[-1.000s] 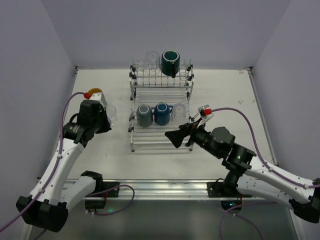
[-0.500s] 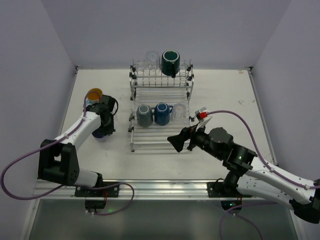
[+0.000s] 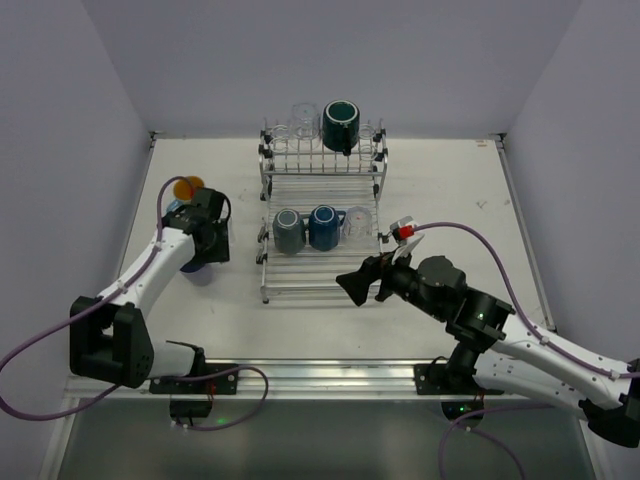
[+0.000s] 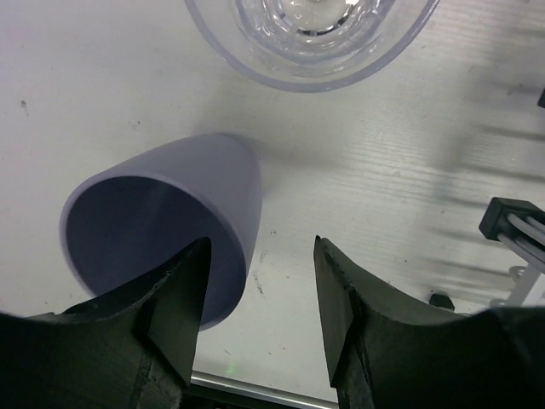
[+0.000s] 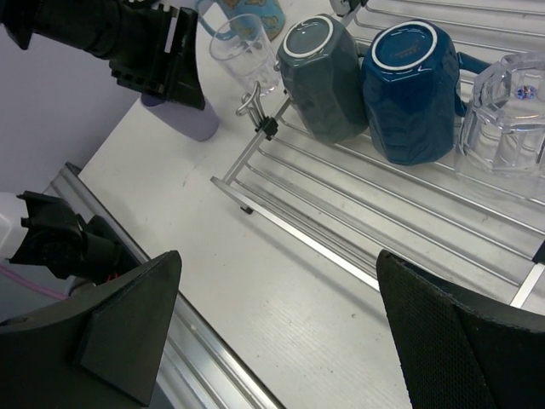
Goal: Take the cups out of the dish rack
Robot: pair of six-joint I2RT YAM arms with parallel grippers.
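1. One white table (image 3: 450, 200) fills a booth with pale lavender walls (image 3: 80, 100).
2. The dish rack (image 3: 320, 280) stands at centre. Its lower tray holds three cups, bottoms showing: a grey-blue mug (image 3: 288, 232), a dark blue mug (image 3: 323, 228) and a clear tumbler (image 3: 358, 222).
3. Its raised tier, at 12 o'clock, holds a teal mug (image 3: 340, 125) and clear glasses (image 3: 303, 118).
4. At the rack's 9 o'clock, the purple cup (image 4: 170, 221) sits on the table beside a lone glass (image 4: 311, 43). The left gripper (image 4: 260, 315) has its jaws parted astride the cup's wall, not pinching.
5. The right gripper (image 5: 277, 281) gapes wide and empty at the rack's 5 o'clock.

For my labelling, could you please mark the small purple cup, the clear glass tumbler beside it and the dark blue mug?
Small purple cup (image 4: 226, 175): left wrist view, outer wall.
Clear glass tumbler (image 4: 306, 60): left wrist view, near wall.
Dark blue mug (image 5: 413, 106): right wrist view, side wall.
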